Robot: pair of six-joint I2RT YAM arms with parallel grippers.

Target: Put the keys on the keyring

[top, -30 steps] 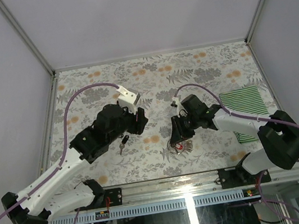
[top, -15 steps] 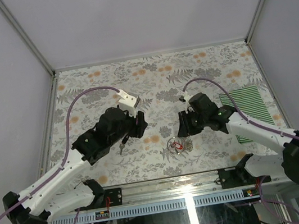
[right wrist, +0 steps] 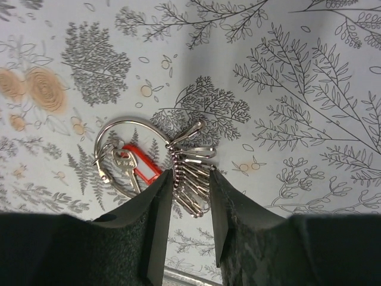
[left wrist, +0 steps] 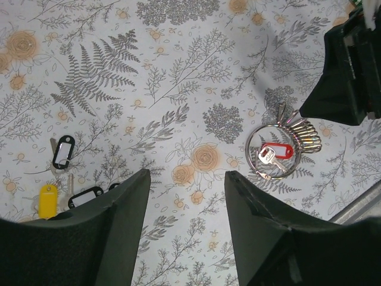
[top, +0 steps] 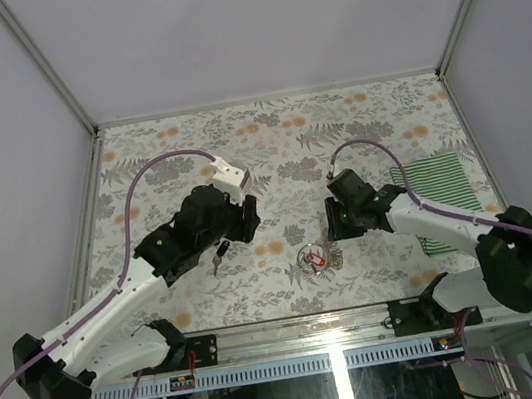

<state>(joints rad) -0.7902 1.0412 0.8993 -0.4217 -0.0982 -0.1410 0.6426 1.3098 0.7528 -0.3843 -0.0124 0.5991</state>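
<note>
- While looking down from overhead, catching only a small glint of the keyring (top: 314,258), lying on the counter (top: 355,125) near its front edge, just ahead of the right hand (top: 333,229).
- Resolving, in the right wrist view, into a thin silver wire ring lying flat, carrying a bunch of narrow metal loops (right wrist: 191,179) and encircling the red-tagged key (right wrist: 138,170).
- Holding the right hand's fingers (right wrist: 159,202) narrowly apart either side of those loops; cannot tell whether pinching them.
- Revealing, from the left wrist, the other keys (left wrist: 62,153), wearing a yellow tag (left wrist: 47,199) and glossy black tags (left wrist: 89,195), lying well apart from the ring, beside the left hand (left wrist: 187,179), spread wide and gripping nothing.
- Displaying printed grey ferns and orange blooms across the counter, sharing its right side with a green-striped cloth (top: 436,188).
- Showing pale label windows on the black tags, too small to read.
</note>
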